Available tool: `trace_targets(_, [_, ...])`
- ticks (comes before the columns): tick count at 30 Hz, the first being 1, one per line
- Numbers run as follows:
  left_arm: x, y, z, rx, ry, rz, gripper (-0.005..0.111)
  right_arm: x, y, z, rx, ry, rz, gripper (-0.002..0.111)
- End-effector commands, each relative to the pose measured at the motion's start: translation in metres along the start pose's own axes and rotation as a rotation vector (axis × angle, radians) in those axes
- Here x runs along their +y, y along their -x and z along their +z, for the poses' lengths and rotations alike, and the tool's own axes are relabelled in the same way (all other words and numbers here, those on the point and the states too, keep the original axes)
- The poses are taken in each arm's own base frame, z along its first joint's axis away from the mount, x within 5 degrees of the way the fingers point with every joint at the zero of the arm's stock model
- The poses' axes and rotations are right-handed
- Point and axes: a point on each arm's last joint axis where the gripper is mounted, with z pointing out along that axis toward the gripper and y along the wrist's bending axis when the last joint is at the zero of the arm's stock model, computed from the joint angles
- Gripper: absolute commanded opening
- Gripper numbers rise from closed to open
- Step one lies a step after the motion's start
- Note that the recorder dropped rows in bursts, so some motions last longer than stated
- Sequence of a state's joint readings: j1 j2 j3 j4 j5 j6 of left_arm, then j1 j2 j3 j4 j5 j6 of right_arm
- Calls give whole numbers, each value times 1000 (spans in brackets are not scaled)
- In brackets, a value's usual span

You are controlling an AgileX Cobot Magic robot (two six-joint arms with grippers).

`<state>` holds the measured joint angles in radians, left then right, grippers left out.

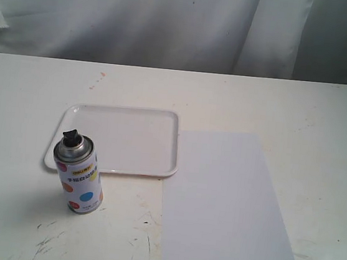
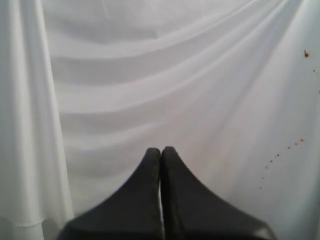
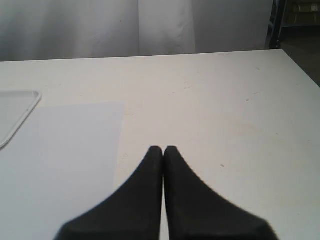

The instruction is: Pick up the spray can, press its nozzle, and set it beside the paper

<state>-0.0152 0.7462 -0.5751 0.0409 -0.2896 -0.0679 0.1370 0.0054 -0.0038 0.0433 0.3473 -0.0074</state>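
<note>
The spray can point(image 1: 80, 179) stands upright on the table at the front left, white with coloured dots and a yellow band. Its black nozzle point(image 1: 71, 137) sits on the silver dome. The white paper point(image 1: 225, 202) lies flat to its right; the paper point(image 3: 55, 165) also shows in the right wrist view. Neither arm appears in the exterior view. My left gripper point(image 2: 161, 150) is shut with nothing in it and faces only white cloth. My right gripper point(image 3: 163, 149) is shut and empty, hanging above the table beside the paper's edge.
A glossy white tray point(image 1: 156, 169) lies behind the can, touching the paper's upper left corner; a corner of the tray point(image 3: 27, 107) shows in the right wrist view. A white curtain point(image 1: 174, 17) hangs behind the table. Scratches mark the table near the front.
</note>
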Motion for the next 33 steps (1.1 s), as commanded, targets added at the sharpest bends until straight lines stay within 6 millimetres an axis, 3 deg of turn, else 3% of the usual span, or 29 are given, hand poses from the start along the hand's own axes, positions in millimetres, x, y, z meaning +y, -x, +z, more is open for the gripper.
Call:
trace_targets(1, [-1,-22,25,79,-25,50,0,0,-1,0,-4,-7,2,0])
trace_targets(4, [-3,-43,33,144,-56,103,0,0,-1,0,-4,-7,2,0])
trace_targets(12, [-11,-103,38,214,-149,11,0,0,-1,0,-4,-7,2,0])
trace_targets(18, [-16,-132,35,327,-225,46,0,0,-1,0,-4,-7,2,0])
trace_targets(22, [-16,-149,27,404,-206,-61,0,0,-1,0,-4,-7,2,0])
trace_targets(33, [-20,-194,-9,615,-291,-3,0,0,-1,0,-4,-7,2,0])
